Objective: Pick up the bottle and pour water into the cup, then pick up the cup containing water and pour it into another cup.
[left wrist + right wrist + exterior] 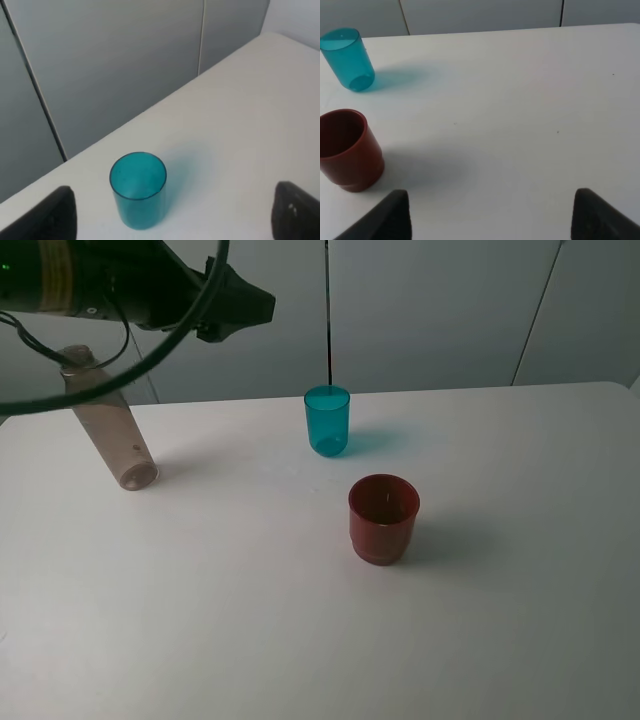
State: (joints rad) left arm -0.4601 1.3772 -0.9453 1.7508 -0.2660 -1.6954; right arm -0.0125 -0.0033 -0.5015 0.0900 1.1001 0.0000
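Observation:
The smoky grey-brown bottle (pixel 108 428) stands at the table's far left, looking tilted in the high view, its neck partly hidden behind the left arm's cable. The translucent teal cup (pixel 327 420) stands upright at the back middle and also shows in the left wrist view (pixel 138 190) and the right wrist view (pixel 347 59). The dark red cup (pixel 383 518) stands in front of it and shows in the right wrist view (pixel 347 150). My left gripper (pixel 175 215) is open and empty, short of the teal cup. My right gripper (pixel 495 212) is open and empty, apart from both cups.
The white table (pixel 300 640) ends at a grey panelled wall (pixel 430 310) behind. The left arm's black end (pixel 245 305) hangs over the back left, above the bottle. The right arm is out of the high view.

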